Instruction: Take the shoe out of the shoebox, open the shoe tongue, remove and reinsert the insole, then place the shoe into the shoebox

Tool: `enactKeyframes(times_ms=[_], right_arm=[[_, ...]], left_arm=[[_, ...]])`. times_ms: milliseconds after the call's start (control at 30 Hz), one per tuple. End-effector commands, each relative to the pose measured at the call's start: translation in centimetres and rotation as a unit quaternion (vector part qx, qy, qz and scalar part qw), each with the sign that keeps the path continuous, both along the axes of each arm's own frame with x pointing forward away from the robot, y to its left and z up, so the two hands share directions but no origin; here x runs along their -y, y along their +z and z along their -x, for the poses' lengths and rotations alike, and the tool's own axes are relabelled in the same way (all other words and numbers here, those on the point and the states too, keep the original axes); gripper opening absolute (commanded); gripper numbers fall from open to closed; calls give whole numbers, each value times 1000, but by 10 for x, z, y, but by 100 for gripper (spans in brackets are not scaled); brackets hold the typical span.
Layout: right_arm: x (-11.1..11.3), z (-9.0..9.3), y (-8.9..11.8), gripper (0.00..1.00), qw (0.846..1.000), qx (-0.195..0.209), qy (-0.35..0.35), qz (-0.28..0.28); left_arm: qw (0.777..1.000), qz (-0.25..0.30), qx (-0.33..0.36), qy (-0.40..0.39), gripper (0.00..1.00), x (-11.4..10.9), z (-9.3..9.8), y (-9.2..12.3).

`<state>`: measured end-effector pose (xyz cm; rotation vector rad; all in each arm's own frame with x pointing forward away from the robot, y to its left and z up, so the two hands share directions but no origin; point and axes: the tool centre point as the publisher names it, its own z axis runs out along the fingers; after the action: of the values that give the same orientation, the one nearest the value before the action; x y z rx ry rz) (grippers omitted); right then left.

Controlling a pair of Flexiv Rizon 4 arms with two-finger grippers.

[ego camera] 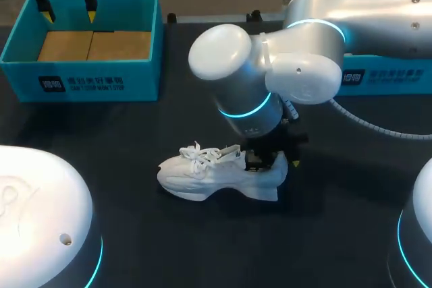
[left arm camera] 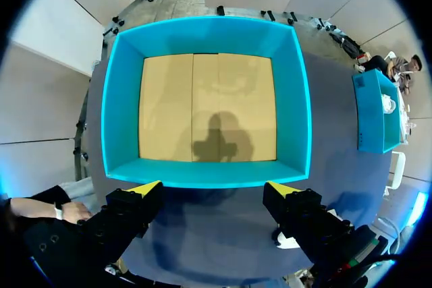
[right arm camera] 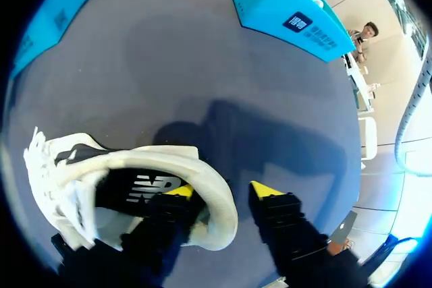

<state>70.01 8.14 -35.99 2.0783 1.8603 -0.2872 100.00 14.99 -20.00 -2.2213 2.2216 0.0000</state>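
White shoe (ego camera: 202, 179) stands on its sole at middle of dark surface (ego camera: 135, 234), well apart from teal shoebox (ego camera: 88, 80). Right gripper (right arm camera: 223, 192) at heel, fingers parted astride heel rim: one inside shoe, other just outside, narrow gap showing, no grip. Left gripper (left arm camera: 216, 190) hovers over shoebox edge, fingers wide apart, holding nothing.
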Motion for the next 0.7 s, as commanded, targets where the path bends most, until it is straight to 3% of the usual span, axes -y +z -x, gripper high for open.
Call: enactKeyframes(times_ms=[33,433,533,700], right_arm=[[-3,8,10,100,1000,19,-9,-6],[-15,13,72,100,989,26,138,-40],[-14,11,87,100,981,27,188,-39],[-15,6,109,100,953,22,299,-48]], left_arm=[[1000,0,0,0,100,0,0,0],[1000,0,0,0,100,0,0,0],[1000,0,0,0,100,0,0,0],[1000,0,0,0,100,0,0,0]])
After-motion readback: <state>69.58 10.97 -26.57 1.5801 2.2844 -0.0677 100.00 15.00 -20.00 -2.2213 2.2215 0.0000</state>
